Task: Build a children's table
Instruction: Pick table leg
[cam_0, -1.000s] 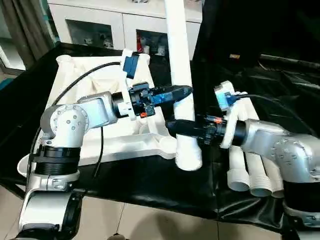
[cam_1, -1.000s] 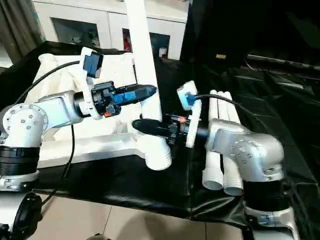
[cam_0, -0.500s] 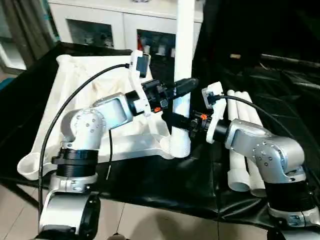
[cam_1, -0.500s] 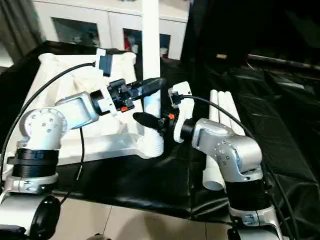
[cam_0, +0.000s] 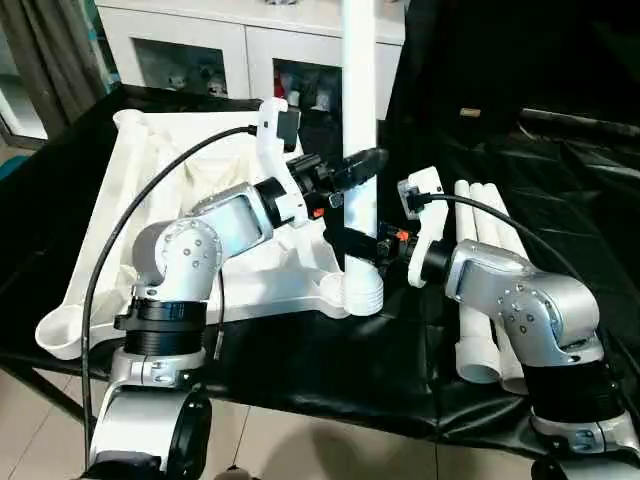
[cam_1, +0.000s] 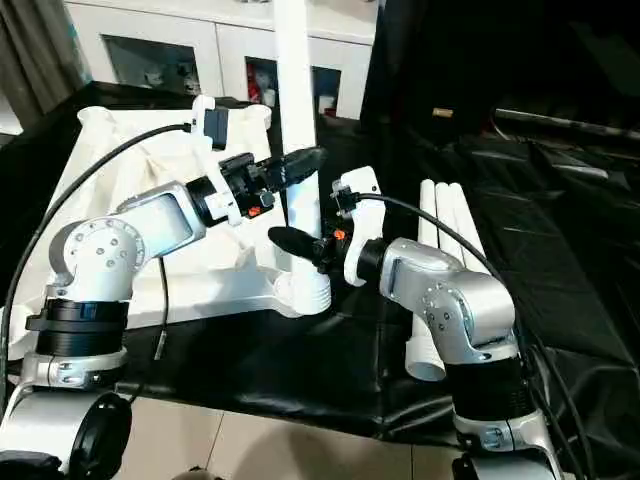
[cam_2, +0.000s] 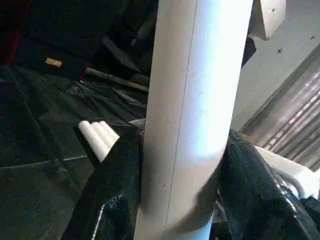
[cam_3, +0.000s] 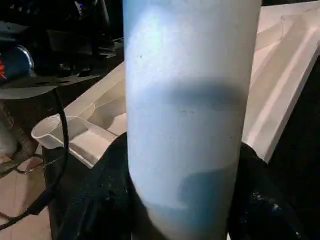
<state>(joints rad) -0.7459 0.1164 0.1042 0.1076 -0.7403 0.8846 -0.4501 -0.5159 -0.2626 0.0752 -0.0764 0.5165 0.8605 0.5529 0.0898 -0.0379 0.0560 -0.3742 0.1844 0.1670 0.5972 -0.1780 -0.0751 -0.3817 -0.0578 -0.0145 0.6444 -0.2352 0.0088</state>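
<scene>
Surface: a large table draped in black cloth (cam_0: 300, 370), with a white glass-door cabinet (cam_0: 200, 50) behind it.
Tabletop: the small white plastic rectangular top (cam_0: 160, 200) lies underside up on the cloth, its round corner sockets showing at the edges.
Leg in hand: a long white tubular leg (cam_0: 358, 120) stands nearly upright, its flared foot end (cam_0: 362, 292) at the near right corner socket; whether it is fully seated I cannot tell.
Left gripper (cam_0: 362, 165): its black fingers (cam_2: 117, 185) are closed around the leg, higher up the tube.
Right gripper (cam_0: 345, 240): its fingers (cam_3: 100, 200) clasp the same leg lower down, just above the socket.
Spare legs: three more white tubes (cam_0: 485, 290) lie side by side on the cloth to the robot's right.
Handling: the leg looks light, stiff and smooth, so likely slippery under a loose grip; two holds spaced along the tube should keep it straight while pressing down.
Risk: a tilt could bind it in the socket.
</scene>
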